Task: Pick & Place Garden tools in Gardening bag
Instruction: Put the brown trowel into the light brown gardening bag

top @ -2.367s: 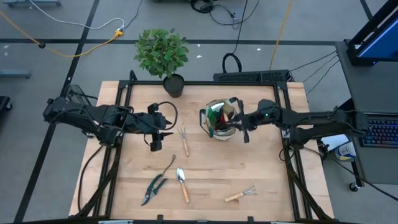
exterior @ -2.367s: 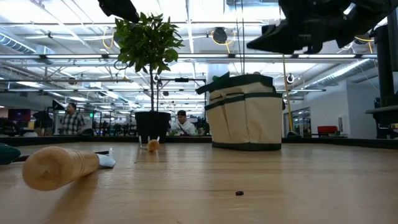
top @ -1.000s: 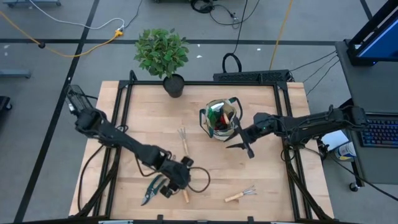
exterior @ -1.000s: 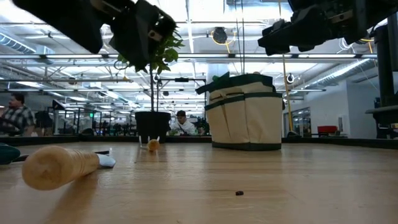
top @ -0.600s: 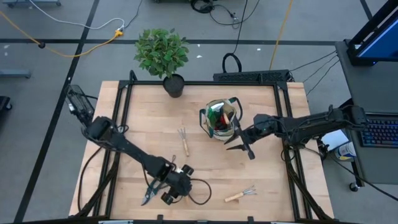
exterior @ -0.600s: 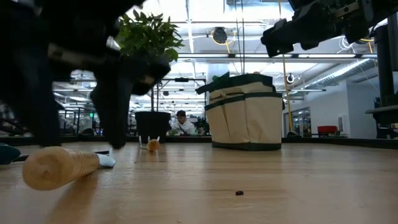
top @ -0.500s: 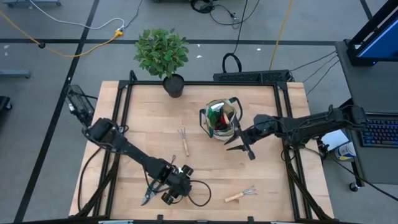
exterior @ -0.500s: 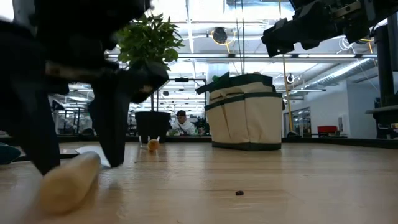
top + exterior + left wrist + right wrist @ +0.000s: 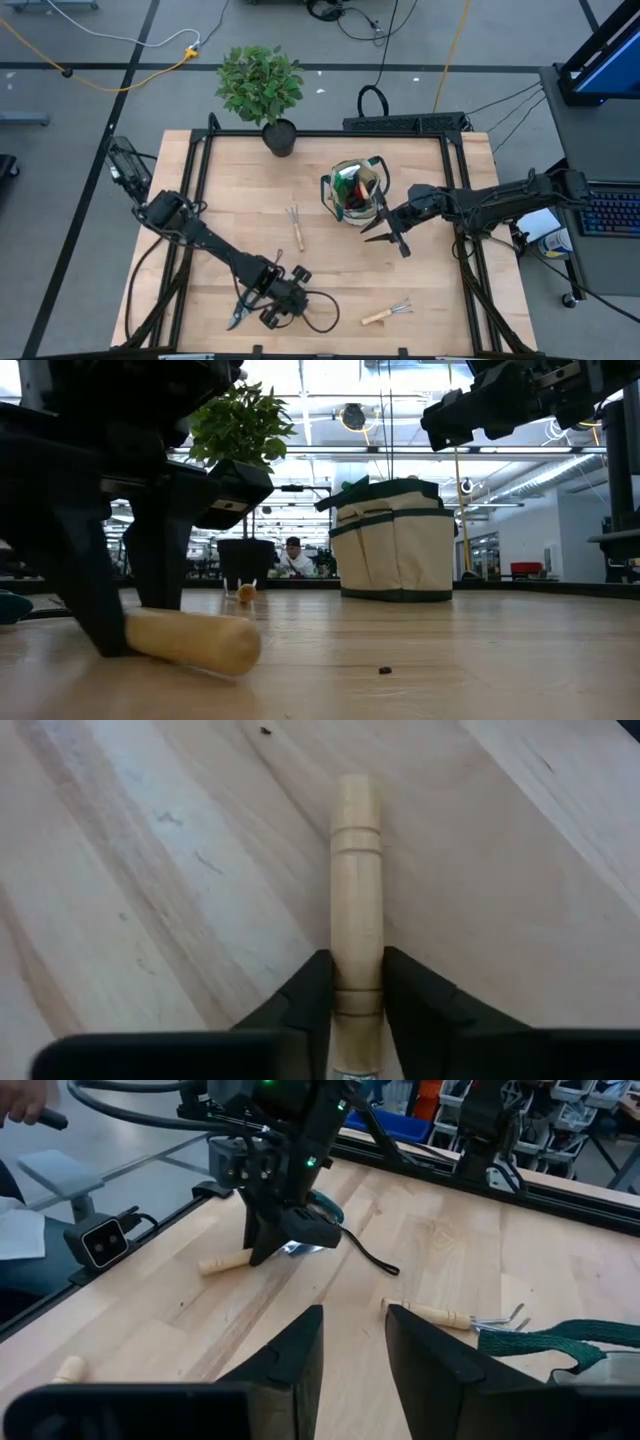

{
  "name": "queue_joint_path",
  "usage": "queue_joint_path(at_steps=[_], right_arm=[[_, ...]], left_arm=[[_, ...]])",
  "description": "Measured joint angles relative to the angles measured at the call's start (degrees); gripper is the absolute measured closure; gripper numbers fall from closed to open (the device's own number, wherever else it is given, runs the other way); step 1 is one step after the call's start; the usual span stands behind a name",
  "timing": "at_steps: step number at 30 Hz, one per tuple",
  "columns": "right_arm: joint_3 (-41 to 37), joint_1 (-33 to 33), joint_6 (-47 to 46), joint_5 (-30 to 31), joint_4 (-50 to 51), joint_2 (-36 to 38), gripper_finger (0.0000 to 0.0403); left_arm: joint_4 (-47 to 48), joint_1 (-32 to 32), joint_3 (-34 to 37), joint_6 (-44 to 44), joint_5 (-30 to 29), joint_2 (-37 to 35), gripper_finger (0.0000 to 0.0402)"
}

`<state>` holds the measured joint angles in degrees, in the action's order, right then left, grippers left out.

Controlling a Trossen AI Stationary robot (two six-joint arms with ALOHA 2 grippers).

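The trowel lies near the table's front edge; its wooden handle [image 9: 357, 850] shows between my left gripper's [image 9: 283, 297] fingers, which are shut on it. The handle also shows in the low view [image 9: 195, 641]. The beige bag with green trim [image 9: 355, 192] stands upright at mid-table, with tools inside. My right gripper [image 9: 386, 233] hangs open and empty just to the right of the bag, above the table. The fork [image 9: 296, 228], the rake [image 9: 388, 313] and the dark shears [image 9: 243, 306] lie flat on the table. My left gripper pinches the trowel's wooden handle [image 9: 357, 970] between its two fingers, near the blade end, with the free end sticking out ahead. The fingers [image 9: 165, 560] come from above, pointing down, and lie across the handle. The handle lies on the table.
A leafy plant in a black pot [image 9: 262, 90] stands at the table's far edge. The dark shears lie beside the trowel. Bare wood lies between the bag and the near tools.
My left gripper has come down near the table's front edge over the trowel, and its fingers have closed on the handle. The handle has swung round on the table, its free end now pointing more to the right in the low view. My right gripper has shifted and come down a little.
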<state>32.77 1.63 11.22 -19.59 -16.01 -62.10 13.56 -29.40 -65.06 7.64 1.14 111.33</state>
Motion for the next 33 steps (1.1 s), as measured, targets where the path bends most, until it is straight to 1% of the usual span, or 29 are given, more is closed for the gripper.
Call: queue_joint_path(at_steps=[2,9,11,16,18,21,23,25,28,29,31,33], right_arm=[[0.0,0.0,0.0,0.0,0.0,0.0,0.0302],[0.0,0.0,0.0,0.0,0.0,0.0,0.0303],[0.0,0.0,0.0,0.0,0.0,0.0,0.0303],[0.0,0.0,-0.6,0.0,0.3,0.3,0.0303],[0.0,0.0,-0.7,0.0,1.7,1.1,0.0303],[0.0,0.0,-0.1,0.5,4.8,2.9,0.0305],[0.0,0.0,0.4,3.1,8.1,4.4,0.0308],[0.0,0.0,0.5,6.2,11.1,5.8,0.031],[0.0,0.0,0.6,9.0,13.5,7.2,0.0313],[0.0,0.0,0.6,9.1,13.9,7.5,0.0314],[0.0,0.0,1.8,9.1,13.9,7.8,0.0314],[0.1,0.0,3.3,9.1,13.5,7.8,0.0314]], left_arm=[[-0.2,0.2,0.0,-0.3,-0.3,0.0,0.0335],[-0.9,0.6,0.0,-1.7,-1.8,0.0,0.0335],[-1.5,0.8,0.0,-3.4,-4.0,-0.6,0.0331],[-2.2,3.5,-1.1,-2.4,-5.3,-3.9,0.033],[-3.0,5.1,-1.3,-0.2,-5.9,-5.8,0.0333],[-4.4,8.0,-1.3,4.4,-8.4,-9.7,0.0333],[-6.5,9.9,-1.4,7.6,-9.8,-12.6,0.0329],[-10.2,12.0,-1.4,10.4,-9.3,-14.8,0.0324],[-16.1,15.1,-1.5,15.8,-8.7,-17.3,0.0327],[-18.9,16.2,-1.5,18.4,-8.7,-17.6,0.0329],[-21.5,18.6,-1.5,24.7,-8.6,-17.7,0.0333],[-24.4,21.0,-1.5,31.0,-6.2,-17.5,0.0332]])
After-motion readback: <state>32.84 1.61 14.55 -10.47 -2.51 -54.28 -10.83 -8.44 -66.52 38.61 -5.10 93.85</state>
